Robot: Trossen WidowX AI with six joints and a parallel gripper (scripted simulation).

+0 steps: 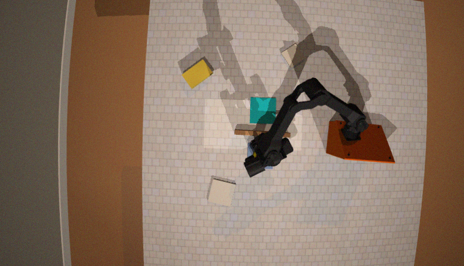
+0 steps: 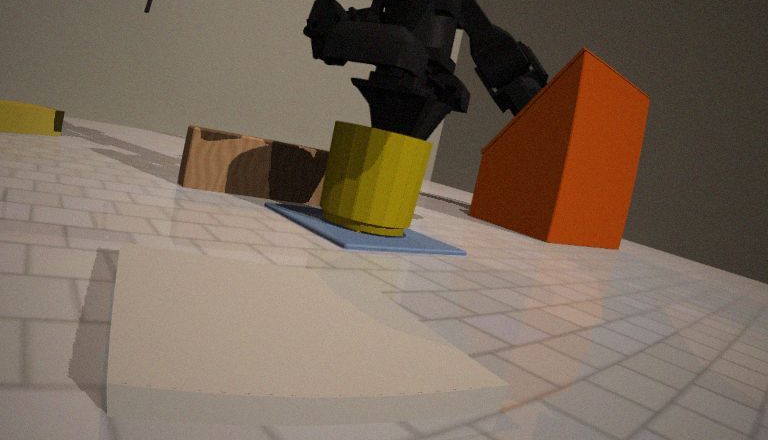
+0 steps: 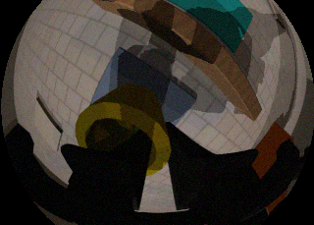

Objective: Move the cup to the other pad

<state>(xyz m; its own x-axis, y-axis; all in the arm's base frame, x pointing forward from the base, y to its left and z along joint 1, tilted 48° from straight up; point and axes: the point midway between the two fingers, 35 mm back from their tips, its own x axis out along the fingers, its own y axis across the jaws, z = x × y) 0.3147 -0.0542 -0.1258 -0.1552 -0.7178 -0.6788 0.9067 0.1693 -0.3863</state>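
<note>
The yellow cup (image 1: 255, 154) (image 2: 370, 180) (image 3: 88, 121) stands upright on the blue pad (image 1: 269, 167) (image 2: 362, 241) (image 3: 132, 73). My gripper (image 2: 397, 129) (image 3: 158, 126) is shut on the cup's wall, one finger inside the cup and one outside. The inside of the cup is dark in the wrist view and partly covered by a finger, so the marbles cannot be made out clearly. The teal pad (image 1: 256, 104) (image 3: 235, 14) lies beyond the wooden board, with nothing standing on it.
The upright wooden board (image 1: 241, 132) (image 2: 209, 158) (image 3: 245, 94) stands between the two pads. A cream block (image 1: 222, 191) (image 2: 254, 327) (image 3: 46, 122) lies near the blue pad. A yellow block (image 1: 197, 74) (image 2: 28, 118) and another cream block (image 1: 289, 56) lie farther off. The orange base (image 1: 366, 147) (image 2: 600, 158) carries the arm.
</note>
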